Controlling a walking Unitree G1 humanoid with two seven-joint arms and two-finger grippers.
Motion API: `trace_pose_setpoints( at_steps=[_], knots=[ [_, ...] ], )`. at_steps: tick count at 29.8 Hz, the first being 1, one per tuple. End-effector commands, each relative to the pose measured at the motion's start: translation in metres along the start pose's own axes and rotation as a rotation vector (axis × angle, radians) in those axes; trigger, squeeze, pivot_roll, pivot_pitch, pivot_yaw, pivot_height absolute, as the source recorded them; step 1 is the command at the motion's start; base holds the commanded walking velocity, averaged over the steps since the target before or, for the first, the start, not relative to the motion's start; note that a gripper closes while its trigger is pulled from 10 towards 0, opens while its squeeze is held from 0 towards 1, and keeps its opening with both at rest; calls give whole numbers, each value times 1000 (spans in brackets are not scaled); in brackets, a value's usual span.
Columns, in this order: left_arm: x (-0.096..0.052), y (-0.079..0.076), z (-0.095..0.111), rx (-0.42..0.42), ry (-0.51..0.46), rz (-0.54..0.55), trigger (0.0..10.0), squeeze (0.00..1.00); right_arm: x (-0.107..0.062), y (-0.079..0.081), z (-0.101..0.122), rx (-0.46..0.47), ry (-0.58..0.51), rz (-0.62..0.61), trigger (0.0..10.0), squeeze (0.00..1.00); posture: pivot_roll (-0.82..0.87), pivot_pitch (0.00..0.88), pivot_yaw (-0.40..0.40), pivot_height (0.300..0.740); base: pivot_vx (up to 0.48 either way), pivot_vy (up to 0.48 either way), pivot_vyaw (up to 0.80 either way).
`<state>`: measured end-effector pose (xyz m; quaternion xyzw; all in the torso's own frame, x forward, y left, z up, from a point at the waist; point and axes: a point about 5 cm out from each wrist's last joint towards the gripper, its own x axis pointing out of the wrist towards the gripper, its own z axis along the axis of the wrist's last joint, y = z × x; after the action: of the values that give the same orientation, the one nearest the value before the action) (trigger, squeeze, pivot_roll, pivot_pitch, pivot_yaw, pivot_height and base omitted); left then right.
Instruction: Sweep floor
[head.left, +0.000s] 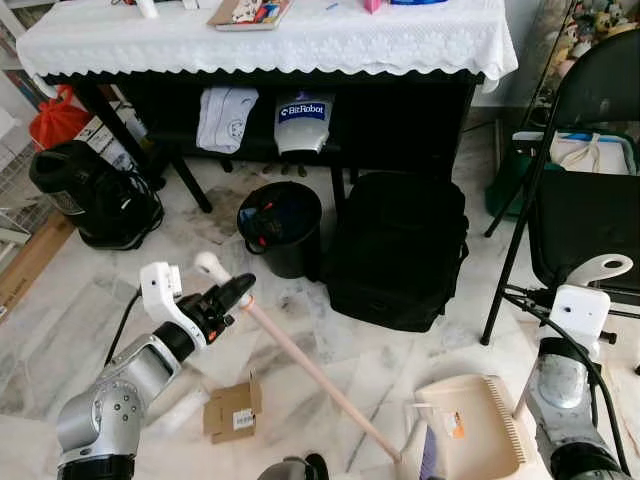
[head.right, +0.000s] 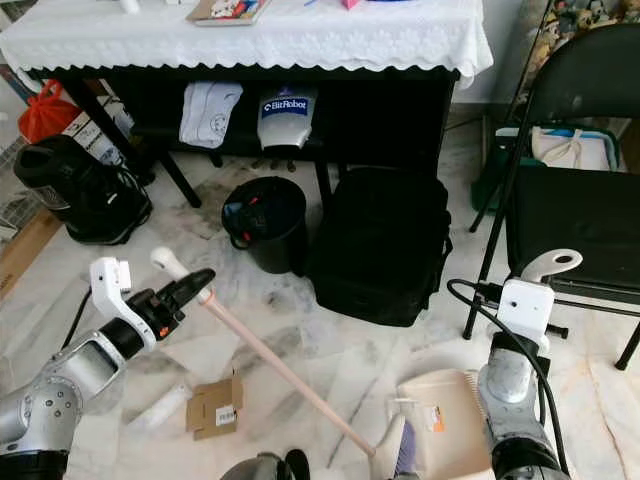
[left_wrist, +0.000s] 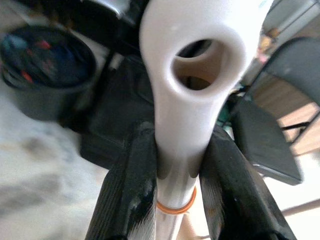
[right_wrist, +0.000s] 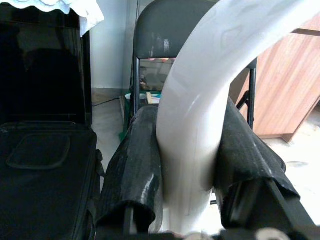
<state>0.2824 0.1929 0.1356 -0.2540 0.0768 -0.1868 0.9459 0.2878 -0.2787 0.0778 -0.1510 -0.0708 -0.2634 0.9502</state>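
Observation:
My left gripper (head.left: 238, 291) is shut on the broom's handle (head.left: 310, 365) just below its white looped end (left_wrist: 197, 65). The pinkish handle slants down to the right, to the broom head (head.left: 427, 458) at the mouth of a beige dustpan (head.left: 475, 432) on the marble floor. In the right wrist view my right gripper (right_wrist: 187, 165) is shut on the dustpan's curved white handle (head.left: 603, 268), which stands up in the middle. A small flattened cardboard box (head.left: 232, 408) lies on the floor below the left arm, beside a pale tube (head.right: 160, 408).
Ahead stands a black table (head.left: 480, 100) with a white lace cloth. A black bin (head.left: 281, 226) and a black bag (head.left: 398, 250) sit before it. A black folding chair (head.left: 585, 210) is on the right, a black appliance (head.left: 95, 195) on the left.

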Motion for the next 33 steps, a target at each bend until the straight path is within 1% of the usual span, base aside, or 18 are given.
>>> trace_pose_setpoints(
  at_steps=[1,3,7,10,11,12,13,15,16,19,24,26,28,29,32,33],
  knots=[
    [-7,1,17,95,-52,21,10000,0,-5,5,-5,-8,29,19,10000,0,167,154,149,740,0,0,0],
    [-7,-1,16,143,-23,10,10000,0,-6,4,-6,-10,30,20,10000,0,168,158,151,740,0,0,0],
    [-5,-3,9,187,19,-9,10000,0,-8,4,-8,-12,32,21,10000,0,161,164,153,740,0,0,0],
    [1,-9,-1,253,73,-49,10000,0,-9,4,-8,-15,31,22,10000,0,158,167,153,740,0,0,0],
    [3,-11,-6,265,93,-64,10000,0,-9,3,-8,-16,31,22,10000,0,154,172,153,740,0,0,0],
    [5,-14,-14,285,135,-93,10000,0,-9,2,-9,-18,30,21,10000,0,151,174,154,740,0,0,0],
    [5,-15,-17,294,152,-104,10000,0,-9,2,-9,-19,29,21,10000,0,150,175,155,740,0,0,0],
    [6,-16,-25,289,198,-134,10000,0,-9,0,-9,-24,27,17,10000,0,148,178,155,740,0,0,0],
    [6,-16,-31,293,236,-149,10000,0,-9,-2,-9,-27,25,14,10000,0,142,184,157,740,0,0,0],
    [6,-17,-38,273,287,-176,10000,0,-10,-5,-9,-35,21,9,10000,0,140,192,160,740,0,0,0],
    [6,-19,-42,254,312,-203,10000,0,-10,-7,-10,-34,19,8,10000,0,139,196,158,740,0,0,0],
    [5,-18,-43,240,310,-198,10000,0,-10,1,-8,33,30,21,10000,0,141,197,156,740,0,0,0],
    [5,-19,-43,230,300,-195,10000,0,-8,5,-6,135,58,4,10000,0,144,197,157,740,0,0,0],
    [6,-19,-43,228,297,-195,10000,0,-7,6,-6,161,65,-1,10000,0,144,197,157,740,0,0,0],
    [5,-19,-41,221,294,-193,10000,0,-5,14,-3,199,75,14,10000,0,148,194,154,740,0,0,0],
    [5,-19,-41,221,294,-193,10000,0,-5,14,-3,199,75,14,10000,0,148,194,154,740,0,0,0]
  ],
)
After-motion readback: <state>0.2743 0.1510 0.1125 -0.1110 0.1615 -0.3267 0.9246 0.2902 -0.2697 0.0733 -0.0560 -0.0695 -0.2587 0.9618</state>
